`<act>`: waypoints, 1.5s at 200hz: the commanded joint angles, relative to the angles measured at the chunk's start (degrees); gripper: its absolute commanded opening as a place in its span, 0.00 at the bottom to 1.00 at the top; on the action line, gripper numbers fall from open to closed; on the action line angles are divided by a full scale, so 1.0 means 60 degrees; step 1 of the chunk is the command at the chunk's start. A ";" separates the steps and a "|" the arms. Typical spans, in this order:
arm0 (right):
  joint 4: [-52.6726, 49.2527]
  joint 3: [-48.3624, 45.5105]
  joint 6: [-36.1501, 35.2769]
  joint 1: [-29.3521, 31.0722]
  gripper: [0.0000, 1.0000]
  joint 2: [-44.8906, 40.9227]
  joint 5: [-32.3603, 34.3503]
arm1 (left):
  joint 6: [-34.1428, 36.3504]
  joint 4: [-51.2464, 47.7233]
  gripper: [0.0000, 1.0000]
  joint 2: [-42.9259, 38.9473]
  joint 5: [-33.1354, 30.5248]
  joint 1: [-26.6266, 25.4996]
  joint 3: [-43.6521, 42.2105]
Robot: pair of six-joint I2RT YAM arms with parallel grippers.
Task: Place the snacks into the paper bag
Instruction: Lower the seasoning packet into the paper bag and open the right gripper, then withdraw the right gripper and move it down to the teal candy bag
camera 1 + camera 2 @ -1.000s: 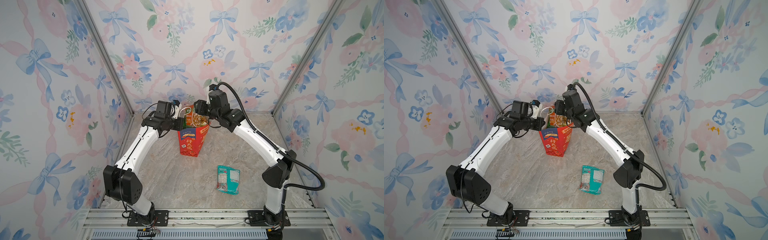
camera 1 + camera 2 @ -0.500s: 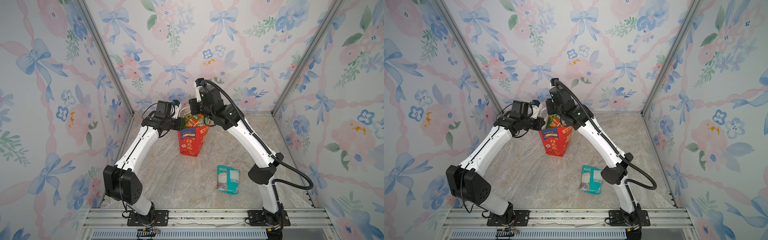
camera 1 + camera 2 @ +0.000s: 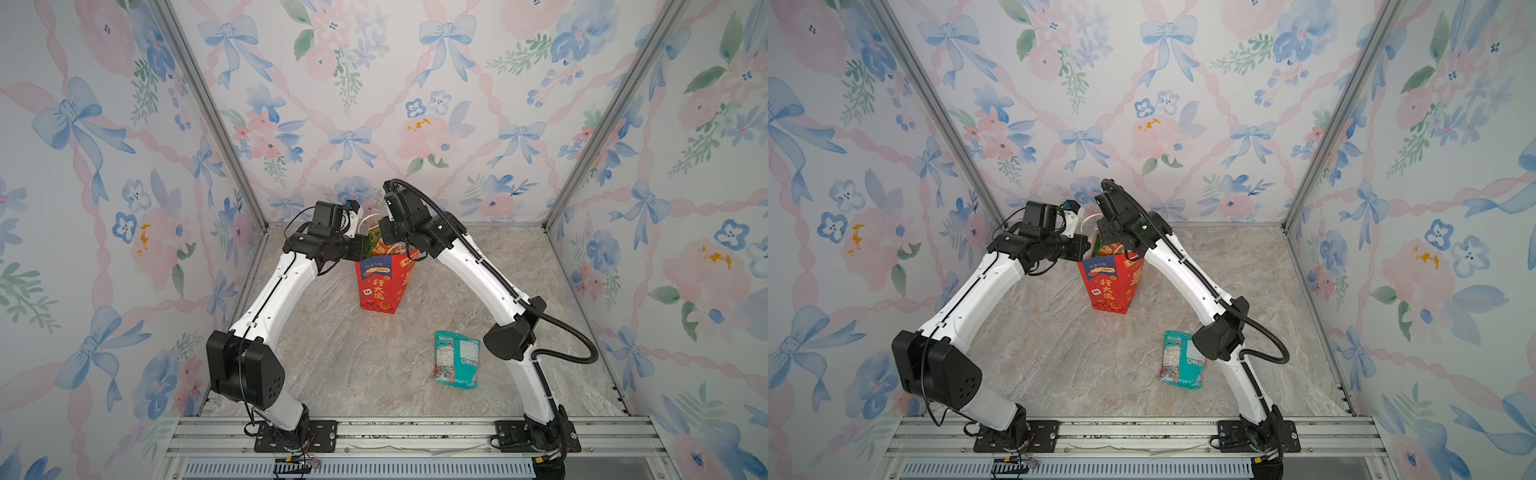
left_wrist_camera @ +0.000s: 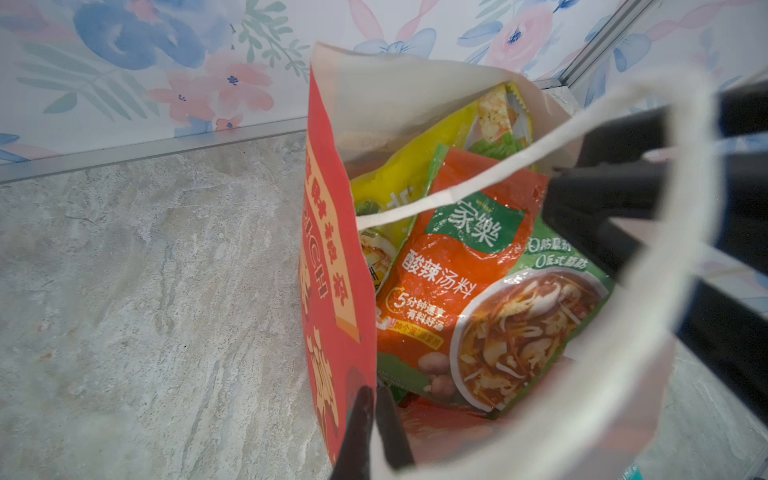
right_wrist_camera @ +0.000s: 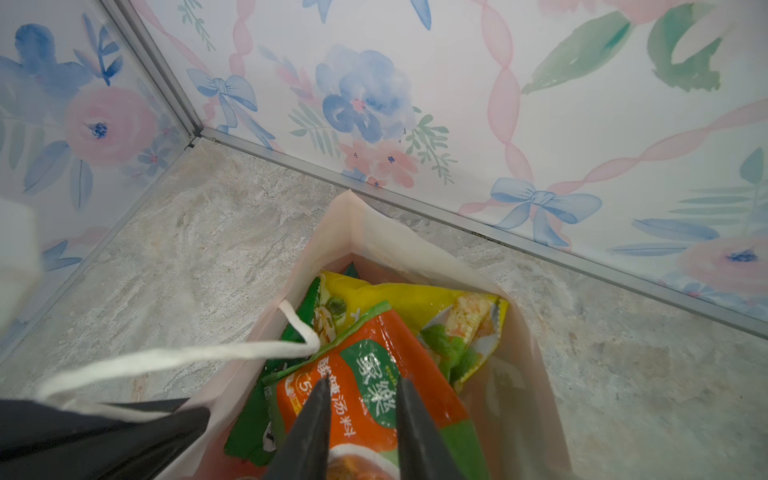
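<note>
Since the earlier pictures, the right arm has come back down over the paper bag (image 3: 378,282) after rising higher half a second ago; the bag, the left arm and the loose packet have not shifted.

The red bag stands upright near the back edge of the marble table (image 3: 340,357), about midway along it. The left gripper (image 4: 376,419) is pressed together on the bag's rim, one finger outside the red wall and one inside. The right gripper (image 5: 361,399) hangs just above the bag's mouth with its fingers (image 5: 316,411) partly spread and nothing between them; below them lies the orange packet (image 5: 374,399).

Inside the bag three packets can be counted for sure: the orange one on top, a yellow packet (image 4: 399,178) behind it, and a green packet (image 5: 253,424) at its side. More may lie beneath, hidden. One teal packet (image 3: 456,359) lies flat on the table, towards the front right, beside the right arm's elbow. One white cord handle (image 5: 174,357) is drawn sideways from the bag.
</note>
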 commanded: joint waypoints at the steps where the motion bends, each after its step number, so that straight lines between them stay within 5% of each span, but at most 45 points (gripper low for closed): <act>1: -0.0287 0.0092 0.0113 -0.0211 0.29 0.0442 -0.0171 | 0.0038 -0.0209 0.00 -0.0233 0.0113 -0.0034 -0.0106; 95: -0.0396 0.0488 0.0697 -0.0588 0.28 0.1007 -0.1254 | 0.0056 -0.0198 0.00 -0.0230 0.0048 -0.0030 -0.0117; 173: 0.0694 -0.0572 0.0434 -0.0216 0.47 -0.2057 -0.1607 | 0.0049 -0.0198 0.00 -0.0189 0.0084 -0.0016 -0.0103; 240: 0.2452 -0.8374 0.1415 -0.0303 0.72 -0.7058 -0.1336 | 0.0064 -0.0198 0.00 -0.0249 0.0017 -0.0019 -0.0103; 300: 0.2212 -1.5021 0.4402 -0.0420 0.91 -1.0888 -0.1128 | 0.0050 -0.0198 0.00 -0.0261 -0.0012 -0.0005 -0.0103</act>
